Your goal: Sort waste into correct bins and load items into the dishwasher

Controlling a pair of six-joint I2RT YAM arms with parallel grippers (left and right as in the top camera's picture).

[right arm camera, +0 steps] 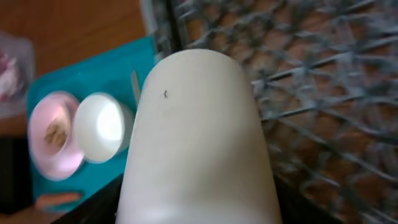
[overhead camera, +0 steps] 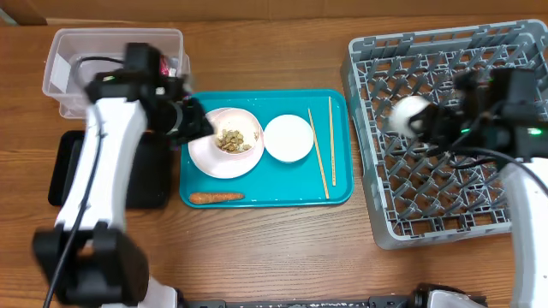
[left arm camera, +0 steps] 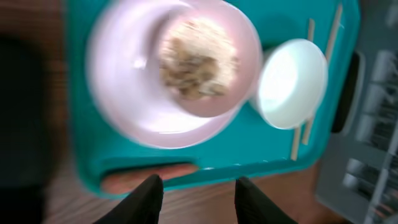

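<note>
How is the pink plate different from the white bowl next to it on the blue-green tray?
The pink plate is wider than the white bowl. The plate is pink; the bowl is white. The plate has beige food scraps on it; the bowl is empty. Both are round and sit side by side on the teal tray.

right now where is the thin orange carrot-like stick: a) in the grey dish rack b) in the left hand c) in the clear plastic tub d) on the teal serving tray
d, the thin orange carrot-like stick lies on the teal serving tray beside the pale pink round plate
</note>
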